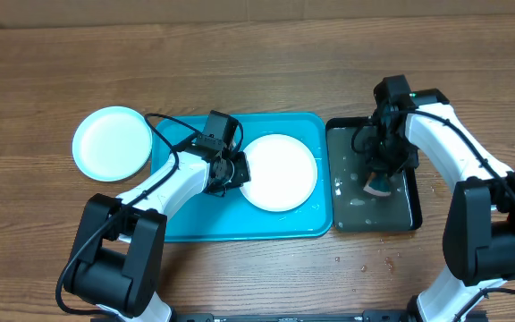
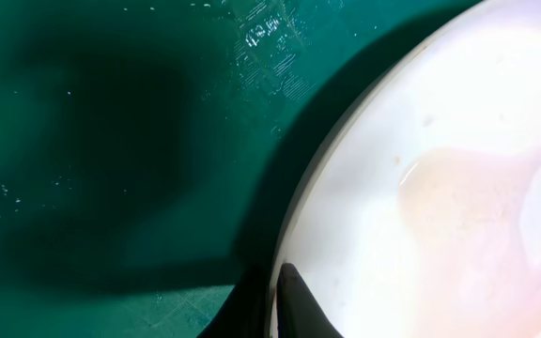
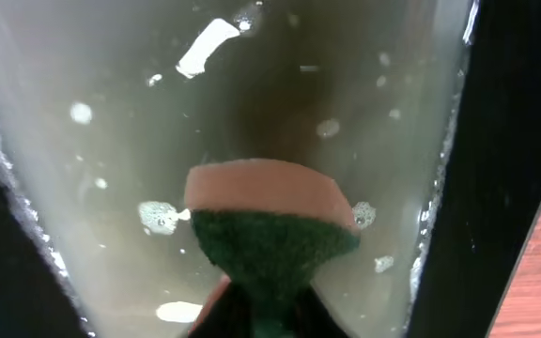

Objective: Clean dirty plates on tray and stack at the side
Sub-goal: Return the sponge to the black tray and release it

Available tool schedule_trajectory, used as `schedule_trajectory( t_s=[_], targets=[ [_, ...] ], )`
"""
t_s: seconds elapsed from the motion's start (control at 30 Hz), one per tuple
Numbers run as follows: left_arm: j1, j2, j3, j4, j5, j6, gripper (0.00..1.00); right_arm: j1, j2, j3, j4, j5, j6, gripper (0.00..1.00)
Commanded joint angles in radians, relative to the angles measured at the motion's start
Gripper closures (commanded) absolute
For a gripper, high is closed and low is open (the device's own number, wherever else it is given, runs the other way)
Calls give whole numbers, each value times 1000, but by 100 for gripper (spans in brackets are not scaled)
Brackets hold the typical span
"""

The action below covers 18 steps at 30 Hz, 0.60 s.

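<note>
White plate (image 1: 278, 172) is sitting right of centre on the turquoise tray (image 1: 186, 224). Pale blue plate (image 1: 110, 143) is resting on the table (image 1: 257, 54) at upper left, just beside the tray. Left claw (image 1: 232, 172) is pinching the white plate's left rim, jaws narrow. Right claw (image 1: 381, 179) is gripping a green sponge (image 3: 270, 239) inside the black tray (image 1: 411, 210) of cloudy water at right.

Of the left claw (image 2: 272, 317) only dark fingertips (image 2: 303, 314) poke in at the bottom edge, and the white plate (image 2: 440, 188) they pinch runs off right and bottom. The right claw (image 3: 263, 321) is cropped below too, sponge (image 3: 270, 239) base hidden between its jaws, black tray (image 3: 505, 141) floor beyond blurred by cloudy water (image 3: 252, 84).
</note>
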Motion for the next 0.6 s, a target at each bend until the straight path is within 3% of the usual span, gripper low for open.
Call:
schedule_trajectory(
  t_s=[0.0,0.07,0.13,0.37,0.57],
  targets=[
    [-7,15,2,3,-13,14,92,5,-12,0,14,16,-10,61],
    [-7,15,2,3,-12,14,91,5,-12,0,20,6,-8,47],
    [-7,15,2,0,-12,14,89,5,-12,0,26,6,-3,40],
    [-7,15,2,-5,-13,14,83,-41,-12,58,14,5,22,36],
    [-7,15,2,-14,-13,14,78,-175,-12,109,15,6,40,32]
  ],
)
